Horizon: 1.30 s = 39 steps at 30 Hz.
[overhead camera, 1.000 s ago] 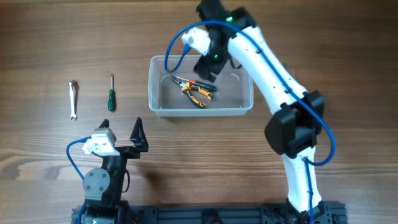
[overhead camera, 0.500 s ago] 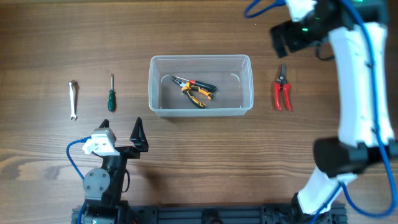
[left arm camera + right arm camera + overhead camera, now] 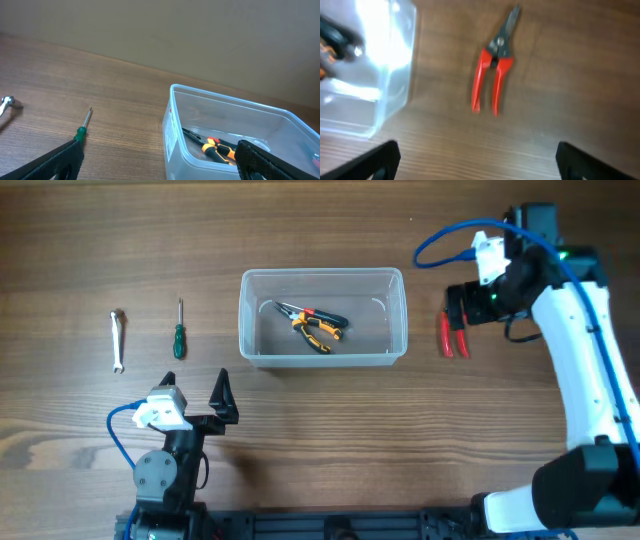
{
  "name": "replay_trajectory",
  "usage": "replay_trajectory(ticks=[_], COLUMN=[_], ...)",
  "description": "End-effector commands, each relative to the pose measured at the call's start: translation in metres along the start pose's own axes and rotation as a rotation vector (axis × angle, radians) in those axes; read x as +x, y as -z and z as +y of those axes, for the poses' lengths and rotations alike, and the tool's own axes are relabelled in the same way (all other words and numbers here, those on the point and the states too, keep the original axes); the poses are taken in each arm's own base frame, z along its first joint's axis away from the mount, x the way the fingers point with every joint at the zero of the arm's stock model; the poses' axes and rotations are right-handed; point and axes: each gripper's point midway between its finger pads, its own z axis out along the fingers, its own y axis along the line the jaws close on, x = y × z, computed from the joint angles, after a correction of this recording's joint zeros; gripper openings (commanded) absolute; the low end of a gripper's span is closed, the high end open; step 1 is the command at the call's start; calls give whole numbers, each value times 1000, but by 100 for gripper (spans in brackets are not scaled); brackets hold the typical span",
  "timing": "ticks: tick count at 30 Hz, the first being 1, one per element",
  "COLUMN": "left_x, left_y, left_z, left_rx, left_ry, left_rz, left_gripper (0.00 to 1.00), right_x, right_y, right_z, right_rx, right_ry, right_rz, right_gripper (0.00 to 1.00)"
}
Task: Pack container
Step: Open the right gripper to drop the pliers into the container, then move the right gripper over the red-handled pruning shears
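Observation:
The clear plastic container stands mid-table and holds orange-and-black pliers. It also shows in the left wrist view and the right wrist view. Red-handled cutters lie on the table right of the container, partly under my right gripper. In the right wrist view the cutters lie ahead of the open, empty right gripper. My left gripper is open and empty near the front left, also seen in its wrist view.
A green-handled screwdriver and a small silver wrench lie left of the container. The screwdriver and the wrench's end show in the left wrist view. Table is wood.
My right arm has swung from above the container out to the right and up a little, over the red cutters. The left arm has not moved.

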Motion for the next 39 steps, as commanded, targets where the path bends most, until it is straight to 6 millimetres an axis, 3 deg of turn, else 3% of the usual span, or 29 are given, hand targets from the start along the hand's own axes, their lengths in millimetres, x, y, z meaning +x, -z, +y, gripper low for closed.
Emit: replay_trajectory(ticks=[1, 5, 9, 16, 25, 28, 39], left_x=[0, 0, 0, 0, 0, 0, 0], left_y=[0, 0, 0, 0, 0, 0, 0], left_z=[-1, -1, -1, -1, -1, -1, -1], left_rx=[8, 8, 8, 8, 8, 8, 8], left_ry=[-9, -9, -9, -9, -9, -9, -9], left_rz=[-3, -3, -3, -3, -3, -3, -3], left_gripper=[100, 100, 100, 100, 100, 100, 100], right_x=[1, -18, -13, 9, 36, 47, 38], right_y=[-18, -18, -27, -65, -97, -101, -124], right_z=[-3, 6, -3, -19, -73, -76, -84], right_rx=[11, -55, -8, 32, -23, -40, -19], right_ry=[-33, -175, -270, -158, -225, -132, -125], right_rz=[-9, -84, -48, 102, 184, 227, 208], right_gripper=[100, 100, 100, 100, 100, 100, 100])
